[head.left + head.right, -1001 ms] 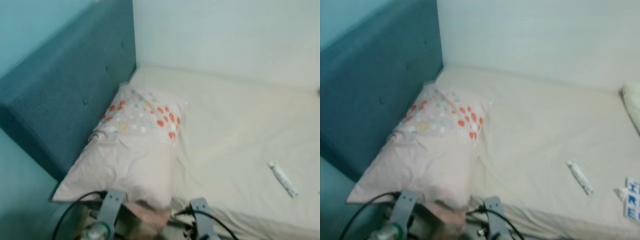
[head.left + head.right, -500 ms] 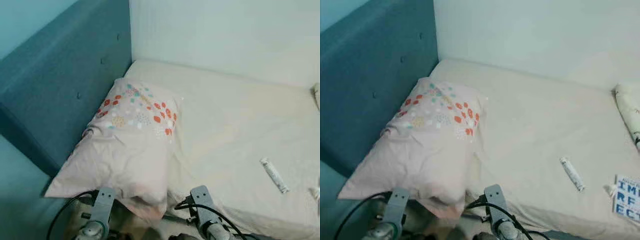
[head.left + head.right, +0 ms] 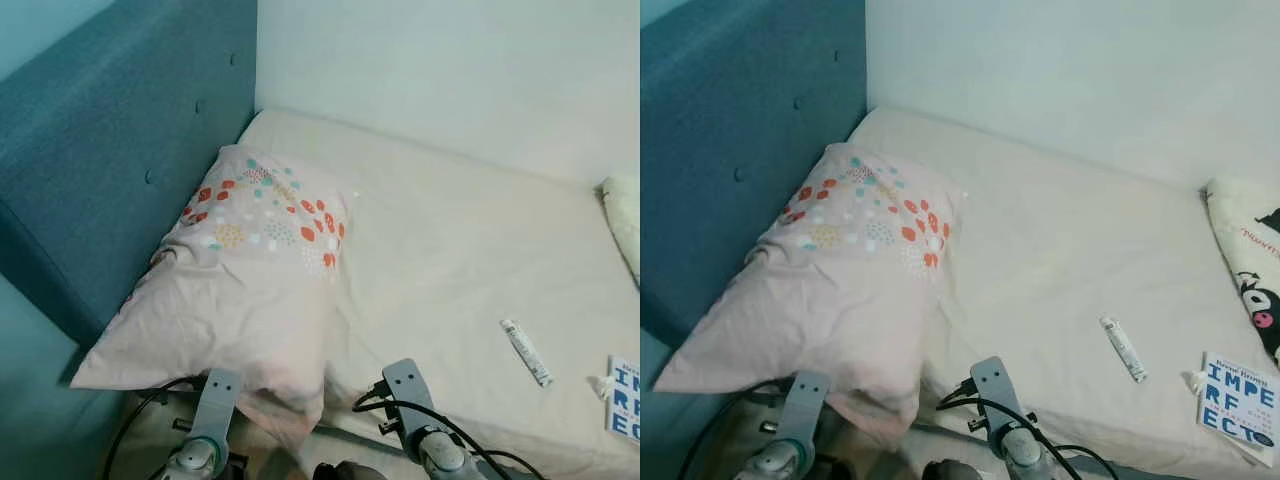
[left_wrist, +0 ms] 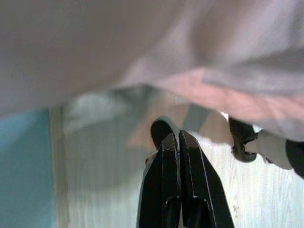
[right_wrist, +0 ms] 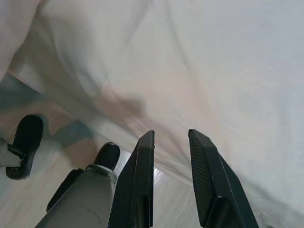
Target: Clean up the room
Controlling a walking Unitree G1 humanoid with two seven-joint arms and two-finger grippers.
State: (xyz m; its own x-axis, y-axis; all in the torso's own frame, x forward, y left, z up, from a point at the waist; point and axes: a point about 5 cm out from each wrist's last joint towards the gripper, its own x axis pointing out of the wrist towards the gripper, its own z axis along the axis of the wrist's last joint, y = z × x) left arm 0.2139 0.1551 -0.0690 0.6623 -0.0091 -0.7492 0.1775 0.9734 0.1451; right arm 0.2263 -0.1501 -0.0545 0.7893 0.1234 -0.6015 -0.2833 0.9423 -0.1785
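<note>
Pillow [image 3: 240, 290] w/ dot print lies on bed [image 3: 440, 250] by blue headboard [image 3: 110, 150], hanging over near edge. Tube [image 3: 526, 352] + book [image 3: 1238, 405] lie apart on sheet. Left claw [image 4: 178, 142] clenched, empty; right claw [image 5: 172, 142] released, low by mattress edge.

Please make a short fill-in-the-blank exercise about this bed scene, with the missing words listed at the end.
1. The pillow with orange and teal dots leans against the ____ headboard.
2. The small white tube lies on the mattress, between the pillow and the ____ with blue letters.
3. The jaws of the left gripper are ____.
4. The jaws of the right gripper are ____.

Missing words: blue; book; shut; open
</note>
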